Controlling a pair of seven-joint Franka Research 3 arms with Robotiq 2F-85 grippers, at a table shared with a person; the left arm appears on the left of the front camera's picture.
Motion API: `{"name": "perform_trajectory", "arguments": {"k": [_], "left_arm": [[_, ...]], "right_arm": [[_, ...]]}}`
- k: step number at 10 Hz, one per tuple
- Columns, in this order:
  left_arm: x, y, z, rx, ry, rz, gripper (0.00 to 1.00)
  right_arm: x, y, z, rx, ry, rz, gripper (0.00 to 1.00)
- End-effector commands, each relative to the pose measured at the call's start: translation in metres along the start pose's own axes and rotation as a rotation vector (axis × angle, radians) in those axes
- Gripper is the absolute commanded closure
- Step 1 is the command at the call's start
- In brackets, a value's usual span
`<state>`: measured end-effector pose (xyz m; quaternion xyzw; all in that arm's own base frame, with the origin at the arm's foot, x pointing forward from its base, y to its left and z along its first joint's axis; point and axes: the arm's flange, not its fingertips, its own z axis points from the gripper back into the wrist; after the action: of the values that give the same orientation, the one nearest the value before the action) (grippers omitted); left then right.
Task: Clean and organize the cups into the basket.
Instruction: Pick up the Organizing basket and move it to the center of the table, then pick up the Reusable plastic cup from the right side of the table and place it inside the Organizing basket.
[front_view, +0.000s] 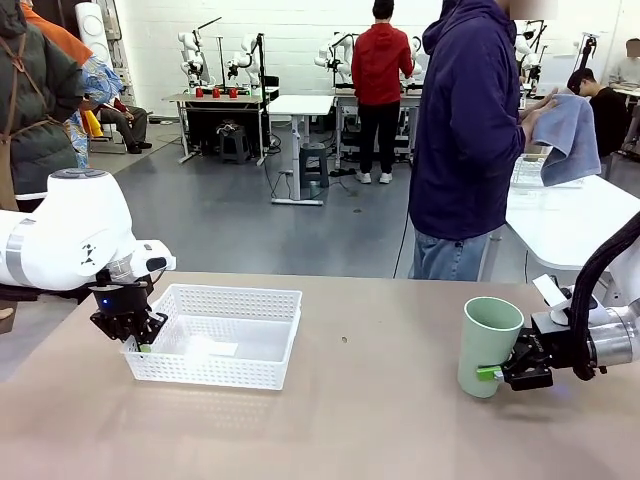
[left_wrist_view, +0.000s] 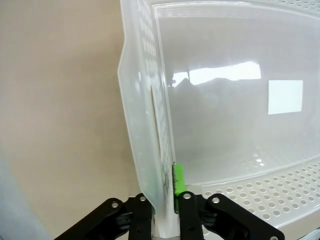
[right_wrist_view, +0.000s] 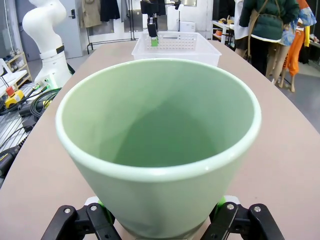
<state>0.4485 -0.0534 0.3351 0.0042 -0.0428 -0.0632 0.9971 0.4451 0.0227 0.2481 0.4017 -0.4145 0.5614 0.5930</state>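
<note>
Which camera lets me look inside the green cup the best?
The right wrist view: it looks straight into the open mouth of the pale mint green tapered cup, empty inside. The front view shows its outside, upright, pinched low by the right gripper. The left wrist view faces the white perforated plastic basket.

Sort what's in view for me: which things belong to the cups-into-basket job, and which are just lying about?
Job: mint green cup, held by the right gripper; white basket, its wall pinched by the left gripper.
Lying about: dark speck on the table; white patch on the basket floor; the blue cloth the person holds.
</note>
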Motion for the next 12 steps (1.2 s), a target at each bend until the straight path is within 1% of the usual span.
{"name": "perform_trajectory", "arguments": {"k": [1, 2, 4, 5, 6, 7, 8, 9, 10, 11, 12], "left_arm": [[0.001, -0.002, 0.003, 0.035, 0.005, 0.021, 1.00], [0.001, -0.002, 0.003, 0.038, 0.006, 0.027, 1.00], [0.001, -0.002, 0.002, 0.047, 0.014, 0.039, 1.00], [0.001, -0.003, 0.002, 0.047, 0.016, 0.043, 1.00], [0.000, -0.003, 0.002, 0.046, 0.017, 0.050, 1.00], [-0.003, -0.008, 0.004, 0.045, 0.026, 0.077, 1.00], [-0.010, -0.015, 0.009, 0.041, 0.027, 0.068, 1.00], [-0.018, -0.025, 0.015, 0.052, 0.007, 0.058, 1.00], [-0.023, -0.038, 0.022, 0.061, -0.008, 0.063, 1.00], [-0.031, -0.054, 0.028, 0.076, -0.022, 0.071, 1.00], [-0.033, -0.069, 0.031, 0.096, -0.028, 0.070, 1.00]], "right_arm": [[-0.001, -0.005, -0.001, 0.007, 0.003, 0.017, 0.75], [-0.001, -0.005, -0.001, 0.008, 0.003, 0.017, 1.00], [-0.002, -0.004, 0.000, 0.008, 0.003, 0.017, 1.00], [-0.001, -0.004, 0.001, 0.007, 0.003, 0.018, 0.75], [0.001, -0.002, 0.002, 0.011, 0.006, 0.015, 0.75], [0.010, 0.004, 0.005, 0.006, 0.009, -0.008, 1.00], [0.031, 0.014, 0.013, 0.042, -0.014, -0.036, 1.00], [0.059, 0.026, 0.027, 0.046, -0.024, -0.024, 1.00], [0.088, 0.031, 0.042, -0.009, -0.013, -0.017, 1.00], [0.118, 0.036, 0.058, -0.041, -0.013, -0.070, 1.00], [0.146, 0.036, 0.071, -0.077, -0.010, -0.090, 1.00]]}}
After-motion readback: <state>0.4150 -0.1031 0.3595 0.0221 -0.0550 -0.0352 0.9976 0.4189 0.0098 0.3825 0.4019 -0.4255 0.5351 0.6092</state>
